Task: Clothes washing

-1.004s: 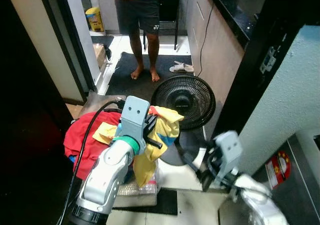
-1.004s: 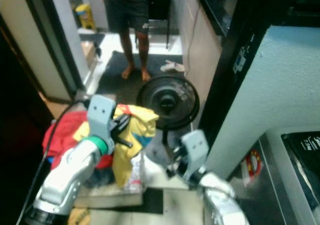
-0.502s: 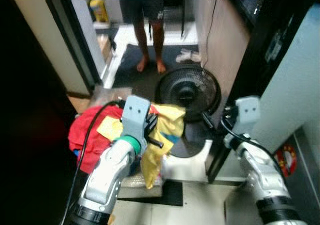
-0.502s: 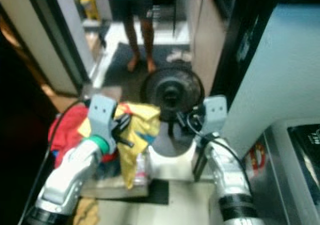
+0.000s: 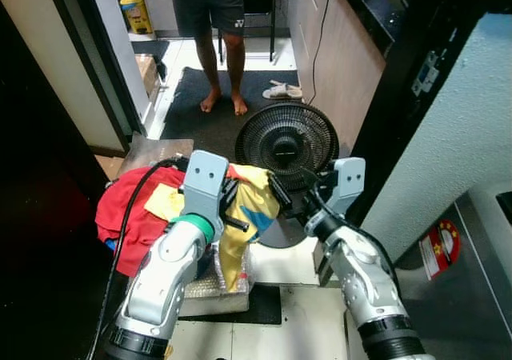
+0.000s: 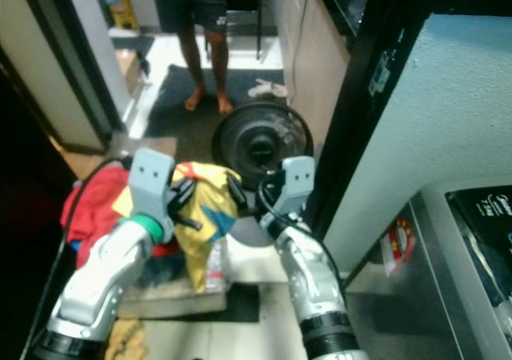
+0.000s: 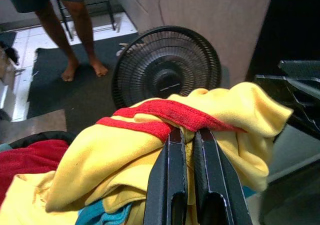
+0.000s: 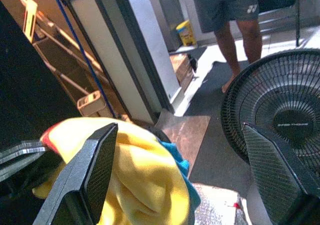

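My left gripper [image 5: 238, 206] is shut on a yellow garment [image 5: 254, 202] with a red band [image 7: 165, 116], holding it up above a heap of red and yellow clothes [image 5: 128, 210]. In the left wrist view the two black fingers [image 7: 170, 150] pinch the cloth just under the red band. My right gripper [image 5: 294, 190] is open right beside the hanging garment, on its right side. In the right wrist view its fingers [image 8: 95, 170] stand wide apart, and the yellow garment [image 8: 145, 180] bulges against one of them.
A black floor fan [image 5: 286, 142] stands just behind the garment. A person [image 5: 212, 24] stands barefoot on a dark mat [image 5: 200, 104] farther back. A pale textured wall [image 5: 448, 160] and a black door frame [image 5: 392, 112] close off the right; a dark wall is on the left.
My right arm has risen and swung left, bringing its open gripper beside the yellow garment. The left gripper still holds the garment. The camera view has shifted.
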Available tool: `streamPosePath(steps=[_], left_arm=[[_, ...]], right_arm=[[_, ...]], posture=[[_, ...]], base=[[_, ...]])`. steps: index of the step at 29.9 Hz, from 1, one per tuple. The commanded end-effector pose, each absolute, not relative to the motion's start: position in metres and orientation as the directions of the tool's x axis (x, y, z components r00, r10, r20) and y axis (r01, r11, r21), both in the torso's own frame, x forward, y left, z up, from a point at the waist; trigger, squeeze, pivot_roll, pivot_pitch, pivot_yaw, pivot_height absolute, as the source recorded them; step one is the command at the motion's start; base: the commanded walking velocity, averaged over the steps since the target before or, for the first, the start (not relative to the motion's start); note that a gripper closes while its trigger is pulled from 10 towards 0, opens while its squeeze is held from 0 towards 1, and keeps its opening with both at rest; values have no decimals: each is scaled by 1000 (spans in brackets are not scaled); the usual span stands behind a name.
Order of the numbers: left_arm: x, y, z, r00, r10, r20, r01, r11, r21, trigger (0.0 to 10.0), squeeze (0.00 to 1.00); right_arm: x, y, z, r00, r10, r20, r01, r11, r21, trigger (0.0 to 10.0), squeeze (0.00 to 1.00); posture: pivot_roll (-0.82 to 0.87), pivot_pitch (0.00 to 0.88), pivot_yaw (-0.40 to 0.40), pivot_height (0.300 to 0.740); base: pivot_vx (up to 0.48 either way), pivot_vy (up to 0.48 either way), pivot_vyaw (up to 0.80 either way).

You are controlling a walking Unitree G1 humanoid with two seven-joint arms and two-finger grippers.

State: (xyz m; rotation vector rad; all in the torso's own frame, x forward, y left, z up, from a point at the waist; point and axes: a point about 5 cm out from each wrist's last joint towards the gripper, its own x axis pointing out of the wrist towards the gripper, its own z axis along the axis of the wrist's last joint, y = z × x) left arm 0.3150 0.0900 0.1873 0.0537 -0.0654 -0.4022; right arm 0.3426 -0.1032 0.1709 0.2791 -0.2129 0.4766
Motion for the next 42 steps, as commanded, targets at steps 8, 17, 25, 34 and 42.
streamPosePath(steps=[8,17,25,34,42], left_arm=[[314,89,189,920,-386,64,381,922,69,10000,0],[313,90,190,922,-381,67,377,924,64,10000,0],[315,84,190,917,-392,65,389,919,57,10000,0],[312,81,218,894,-403,196,388,915,111,10000,0],[288,81,274,787,-446,426,372,894,249,10000,0]], right_arm=[[316,-87,137,726,678,115,-688,712,140,10000,0],[298,-95,102,723,691,-29,-691,723,9,10000,0],[319,-96,124,795,604,58,-607,793,55,10000,0],[342,-97,175,864,425,271,-463,882,93,10000,0],[322,-96,227,790,393,471,-458,889,28,10000,0]], posture=[[6,111,65,740],[7,122,63,740],[5,129,67,740],[21,125,60,740],[35,107,58,740]], base=[[0,0,0],[0,0,0],[0,0,0],[0,0,0],[0,0,0]])
